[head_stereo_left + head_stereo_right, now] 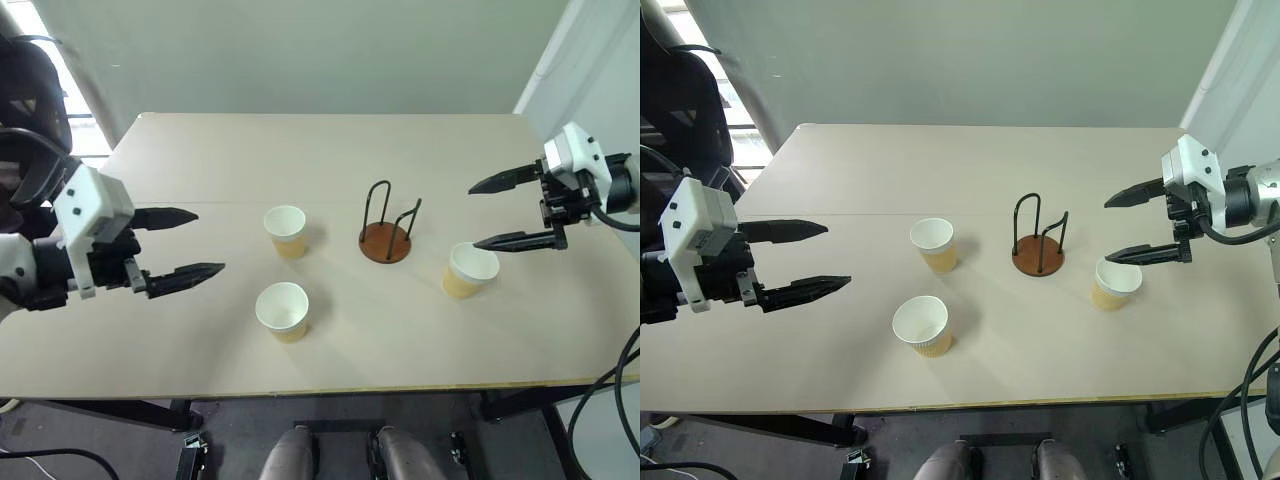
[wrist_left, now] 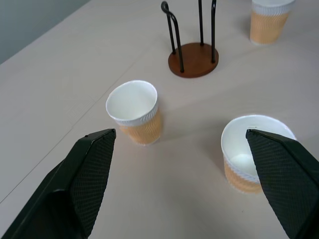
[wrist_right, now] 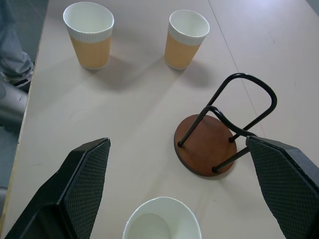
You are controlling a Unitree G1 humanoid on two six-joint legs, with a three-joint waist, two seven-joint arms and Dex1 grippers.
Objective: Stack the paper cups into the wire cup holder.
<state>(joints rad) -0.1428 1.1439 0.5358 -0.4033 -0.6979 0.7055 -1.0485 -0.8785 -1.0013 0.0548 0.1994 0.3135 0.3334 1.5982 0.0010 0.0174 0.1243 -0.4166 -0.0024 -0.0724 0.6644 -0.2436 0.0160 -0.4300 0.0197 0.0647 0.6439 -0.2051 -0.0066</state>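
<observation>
Left eye view: wire cup holder (image 1: 386,228) stands upright near the counter's (image 1: 200,150) middle, nothing in it yet. Three paper cups, all upright, mouths up, none stacked. One cup (image 1: 470,270) sits just right of the holder, a second (image 1: 286,232) to its left, a third (image 1: 282,311) nearer the front edge, below the second.

Right hand (image 1: 505,212) hangs above and just beside the right-side cup, fingers spread wide, holding nothing. Left hand (image 1: 190,243) hovers off the counter's left part, well apart from its two cups, also spread wide and empty.

Step in hand, by my reading: reaching for the wire holder with the right hand, since that hand is closest. To pick a cup well after that: come down so the fingers straddle the cup wall below the rim, close gently, as thin paper will dent. Lift clear of the wire loops before moving across, then lower straight between them; a tilted entry could snag a loop or tip the light holder.
</observation>
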